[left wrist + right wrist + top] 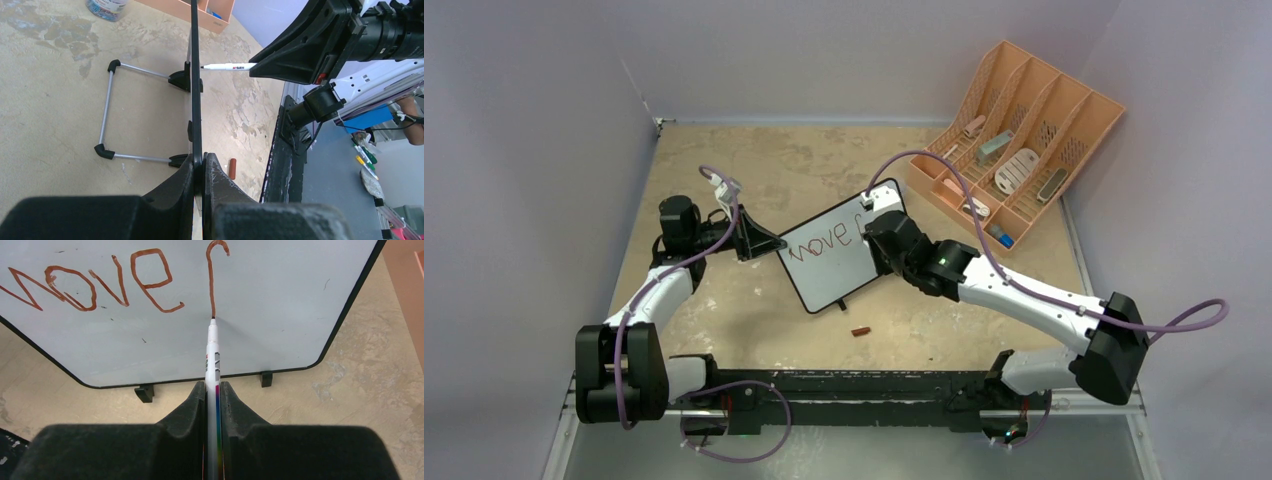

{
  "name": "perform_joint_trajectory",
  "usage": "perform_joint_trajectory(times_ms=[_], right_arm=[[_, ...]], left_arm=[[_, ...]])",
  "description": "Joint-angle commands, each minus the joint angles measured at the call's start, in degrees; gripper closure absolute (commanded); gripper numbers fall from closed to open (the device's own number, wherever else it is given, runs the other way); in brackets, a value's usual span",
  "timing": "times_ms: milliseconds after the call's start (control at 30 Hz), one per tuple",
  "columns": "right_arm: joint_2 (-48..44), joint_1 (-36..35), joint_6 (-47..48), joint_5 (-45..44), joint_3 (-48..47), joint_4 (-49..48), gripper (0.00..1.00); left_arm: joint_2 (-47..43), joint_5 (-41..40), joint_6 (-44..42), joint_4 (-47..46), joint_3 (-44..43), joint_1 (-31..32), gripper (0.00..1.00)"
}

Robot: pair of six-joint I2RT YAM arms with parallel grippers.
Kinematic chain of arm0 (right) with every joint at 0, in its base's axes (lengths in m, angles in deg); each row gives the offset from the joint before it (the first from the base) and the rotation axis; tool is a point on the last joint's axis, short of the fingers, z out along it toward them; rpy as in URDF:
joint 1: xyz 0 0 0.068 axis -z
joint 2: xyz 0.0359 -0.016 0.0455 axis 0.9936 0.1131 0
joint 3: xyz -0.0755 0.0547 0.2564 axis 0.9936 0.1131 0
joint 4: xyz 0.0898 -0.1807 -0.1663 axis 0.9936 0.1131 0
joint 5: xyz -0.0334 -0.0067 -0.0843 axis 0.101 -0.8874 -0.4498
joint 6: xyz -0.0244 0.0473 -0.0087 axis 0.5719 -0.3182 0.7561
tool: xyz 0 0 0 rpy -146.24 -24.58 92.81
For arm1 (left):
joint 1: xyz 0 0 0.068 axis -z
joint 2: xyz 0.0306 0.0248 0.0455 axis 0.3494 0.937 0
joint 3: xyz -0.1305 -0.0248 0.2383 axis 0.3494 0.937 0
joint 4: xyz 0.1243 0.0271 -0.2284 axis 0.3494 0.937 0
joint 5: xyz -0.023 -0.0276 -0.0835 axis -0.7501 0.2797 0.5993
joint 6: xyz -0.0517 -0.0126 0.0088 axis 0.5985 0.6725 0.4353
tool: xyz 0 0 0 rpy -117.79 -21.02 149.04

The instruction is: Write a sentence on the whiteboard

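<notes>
whiteboard (834,255): a small rectangular panel with a smooth glossy white face and a thin black frame with rounded corners. it stands propped at a slant near the middle of the table (754,170), whose top is mottled beige and looks like worn stone. in the left wrist view the board appears edge-on, a thin black line, with a stand (107,110) of silver rod and black plastic elbows behind it.

left gripper (759,243): matte black, wedge-shaped fingers pressed together on the board's left edge, pinching the frame.

right gripper (879,235): fingers closed on the marker (212,355), a slim white barrel with a coloured printed strip. its tip touches the board face at the foot of a hooked stroke.

writing (100,285): reddish-brown and uneven, it reads "move", followed by the hook.

surroundings: a small reddish-brown cap (860,331) lies on the table just in front of the board, apart from it. a peach slotted organizer (1064,78) in perforated plastic lies to the far right, close to the board's back corner, with small items in its compartments. purple cables loop over both arms.
</notes>
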Motion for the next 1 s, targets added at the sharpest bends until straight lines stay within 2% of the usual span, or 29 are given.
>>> perform_joint_trajectory(times_ms=[0,967], right_arm=[[-3.0,0.2,-0.6,-0.4,-2.4,-0.4,1.0],[0.6,0.3,1.5,-4.0,-4.6,-6.3,1.0]], left_arm=[[0.5,0.9,-3.0,0.3,-1.5,0.5,1.0],[0.3,1.0,-3.2,0.5,-1.5,0.6,1.0]])
